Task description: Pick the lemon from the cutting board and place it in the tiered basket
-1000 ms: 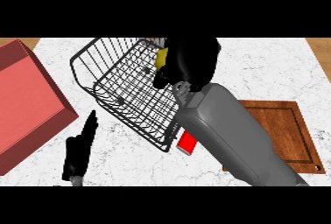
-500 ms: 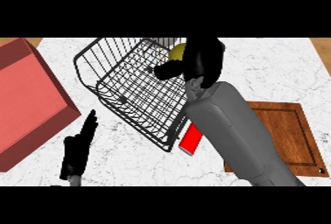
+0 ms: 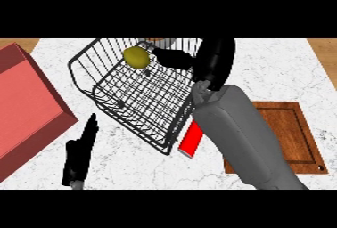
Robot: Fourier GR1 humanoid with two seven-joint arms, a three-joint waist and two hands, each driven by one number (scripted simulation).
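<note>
Lying just beyond right hand (image 3: 197, 60): lemon (image 3: 136, 57)

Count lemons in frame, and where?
1. The lemon sits inside the wire tiered basket, toward its far end, just left of the right hand's fingers. None shows on the cutting board, though the right forearm hides part of it.

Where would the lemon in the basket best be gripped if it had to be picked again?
Across the lemon's narrow middle, coming from above through the tiered basket's open top; wire walls block its sides. The right hand is beside it.
</note>
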